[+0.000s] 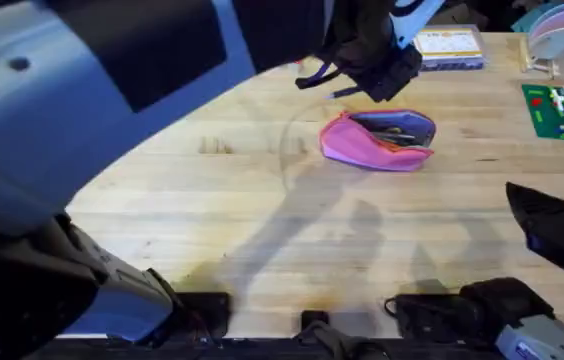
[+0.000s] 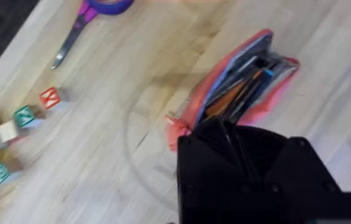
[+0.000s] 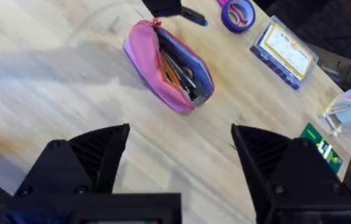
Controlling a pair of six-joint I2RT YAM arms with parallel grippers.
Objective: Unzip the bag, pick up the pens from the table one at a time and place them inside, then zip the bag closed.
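Pink bag (image 1: pixel 377 141) open on the desk (image 1: pixel 262 220), pens (image 3: pixel 177 67) inside.
Left pincer (image 1: pixel 382 75) (grip hidden) hovers at its end; right pincer (image 3: pixel 178 155) spread. Zipping probably comes next.

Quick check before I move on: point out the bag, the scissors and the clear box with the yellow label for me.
bag (image 3: pixel 144 59): right wrist view, pink outer side.
scissors (image 2: pixel 87 10): left wrist view, purple handle.
clear box (image 3: pixel 284 46): right wrist view, yellow label on its lid.

Soft pink cloth bag (image 1: pixel 377 140) on a matt, grained wooden table (image 1: pixel 262 220).
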